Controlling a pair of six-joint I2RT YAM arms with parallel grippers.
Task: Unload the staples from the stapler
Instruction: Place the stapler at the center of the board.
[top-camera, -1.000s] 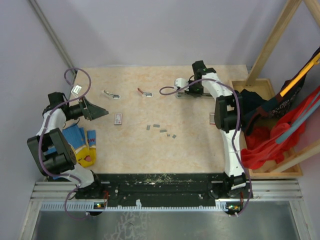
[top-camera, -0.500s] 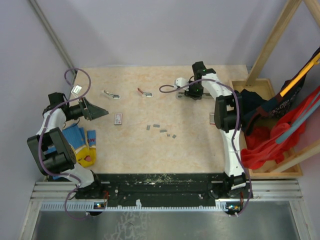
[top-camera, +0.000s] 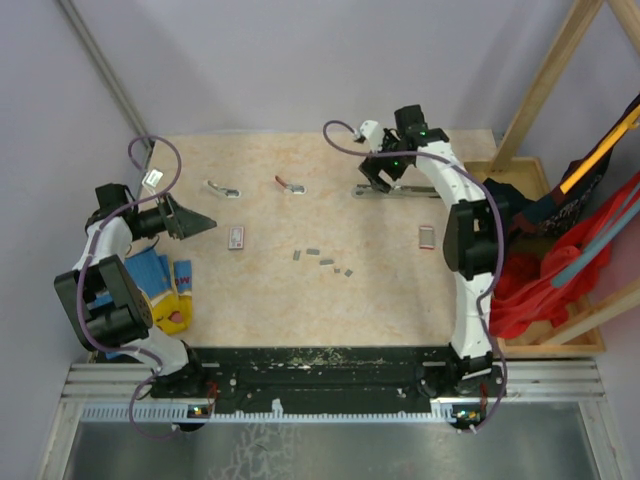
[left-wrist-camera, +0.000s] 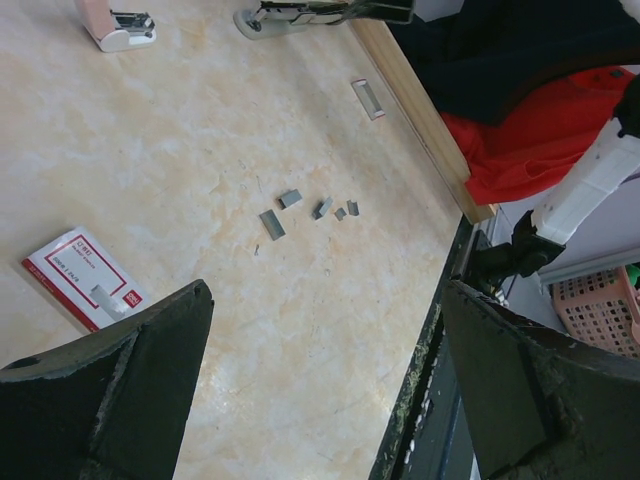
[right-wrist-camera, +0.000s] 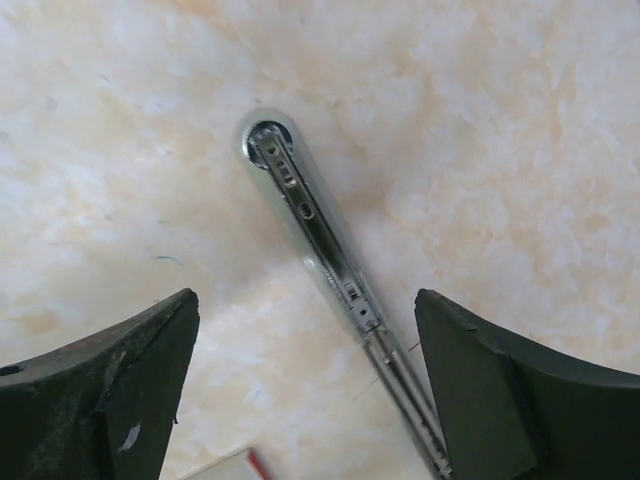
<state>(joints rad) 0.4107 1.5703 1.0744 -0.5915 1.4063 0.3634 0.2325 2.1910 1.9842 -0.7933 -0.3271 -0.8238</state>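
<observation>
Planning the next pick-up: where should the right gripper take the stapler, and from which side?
Across the narrow width of the stapler, about mid-length, coming straight down from above. It lies flat on the table, long and slim, so its long edges are the likeliest faces to span. The right gripper is open over it; a small wrist turn would square it up.

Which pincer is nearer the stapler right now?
Right. The right pincer hovers open just above the stapler at the far side; the left pincer sits across the table near its left edge.
</observation>
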